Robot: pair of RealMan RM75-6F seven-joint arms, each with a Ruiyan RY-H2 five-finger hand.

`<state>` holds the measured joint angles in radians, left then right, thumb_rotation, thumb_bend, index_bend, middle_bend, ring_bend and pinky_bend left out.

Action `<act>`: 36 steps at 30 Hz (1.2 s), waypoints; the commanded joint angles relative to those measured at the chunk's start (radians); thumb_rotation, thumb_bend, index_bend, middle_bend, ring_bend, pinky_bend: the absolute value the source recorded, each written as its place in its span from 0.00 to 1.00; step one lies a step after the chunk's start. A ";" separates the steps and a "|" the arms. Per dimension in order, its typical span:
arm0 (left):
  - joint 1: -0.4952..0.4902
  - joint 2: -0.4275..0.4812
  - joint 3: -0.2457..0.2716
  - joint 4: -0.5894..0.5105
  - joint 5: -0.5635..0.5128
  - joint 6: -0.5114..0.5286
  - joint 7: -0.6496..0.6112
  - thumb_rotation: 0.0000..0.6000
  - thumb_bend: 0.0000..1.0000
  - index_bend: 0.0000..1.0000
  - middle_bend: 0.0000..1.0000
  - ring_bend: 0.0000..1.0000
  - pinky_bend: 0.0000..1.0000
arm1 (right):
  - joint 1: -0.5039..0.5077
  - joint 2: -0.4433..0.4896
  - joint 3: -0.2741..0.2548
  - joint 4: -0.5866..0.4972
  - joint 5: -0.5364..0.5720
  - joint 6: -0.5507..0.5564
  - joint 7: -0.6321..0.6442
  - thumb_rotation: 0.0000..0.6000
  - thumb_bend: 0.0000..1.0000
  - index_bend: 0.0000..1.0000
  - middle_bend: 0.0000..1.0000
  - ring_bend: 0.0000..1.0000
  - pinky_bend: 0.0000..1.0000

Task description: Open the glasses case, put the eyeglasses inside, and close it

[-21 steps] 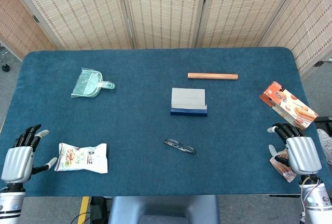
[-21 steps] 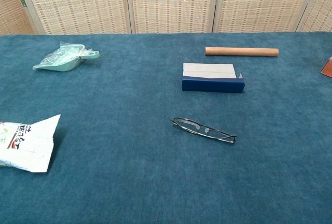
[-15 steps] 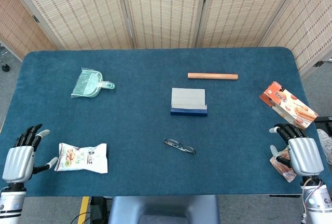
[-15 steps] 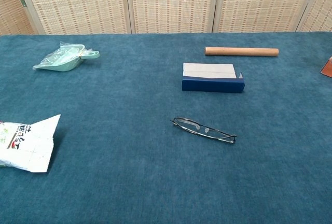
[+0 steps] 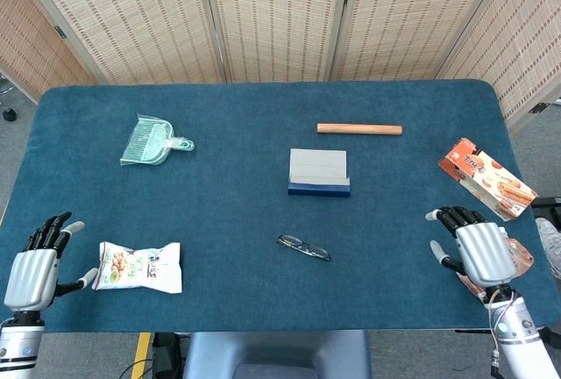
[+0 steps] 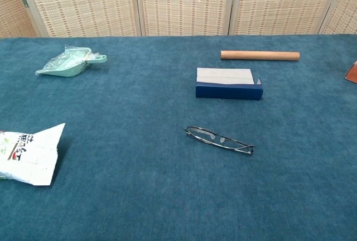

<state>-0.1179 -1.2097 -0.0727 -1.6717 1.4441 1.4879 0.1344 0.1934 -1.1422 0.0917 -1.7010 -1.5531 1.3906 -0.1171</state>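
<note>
centre frame, thin dark wire-framed eyeglasses lie flat below the closed navy rectangular glasses case; both hands, left hand and right hand, empty with fingers apart at the lower corners; risk: frame skids or bends under fingertips on the blue felt-covered table.

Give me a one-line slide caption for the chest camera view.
Folded eyeglasses lie on the blue cloth in front of the glasses case, with no robot hand in this view.

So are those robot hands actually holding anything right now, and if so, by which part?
No, nothing is held. The left hand and right hand are both open and empty near the table's front corners. The eyeglasses and glasses case lie untouched.
</note>
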 commanded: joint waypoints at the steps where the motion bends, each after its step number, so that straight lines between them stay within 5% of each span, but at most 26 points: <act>1: 0.002 0.002 0.001 -0.002 0.002 0.002 0.001 1.00 0.20 0.24 0.12 0.11 0.19 | 0.066 -0.015 0.035 -0.023 0.051 -0.090 -0.043 1.00 0.37 0.34 0.49 0.57 0.53; 6: 0.008 0.010 0.006 -0.010 0.003 0.006 0.007 1.00 0.20 0.24 0.12 0.11 0.19 | 0.172 -0.046 0.085 -0.021 0.156 -0.254 -0.037 1.00 0.56 0.34 0.90 0.94 0.89; 9: 0.012 0.013 0.008 -0.015 -0.002 0.007 0.010 1.00 0.20 0.24 0.12 0.11 0.19 | 0.237 -0.073 0.110 0.013 0.217 -0.339 -0.066 1.00 0.64 0.34 0.98 1.00 0.99; 23: 0.020 0.017 0.010 -0.011 -0.016 0.003 0.011 1.00 0.20 0.24 0.12 0.11 0.19 | 0.496 -0.248 0.155 0.252 0.547 -0.602 -0.310 1.00 0.89 0.34 1.00 1.00 1.00; 36: 0.022 0.017 0.008 -0.007 -0.024 -0.003 0.015 1.00 0.20 0.24 0.12 0.11 0.19 | 0.634 -0.377 0.134 0.463 0.652 -0.692 -0.346 1.00 0.91 0.34 1.00 1.00 1.00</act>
<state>-0.0962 -1.1924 -0.0651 -1.6792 1.4197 1.4848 0.1495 0.8186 -1.5062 0.2286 -1.2520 -0.9082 0.7071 -0.4655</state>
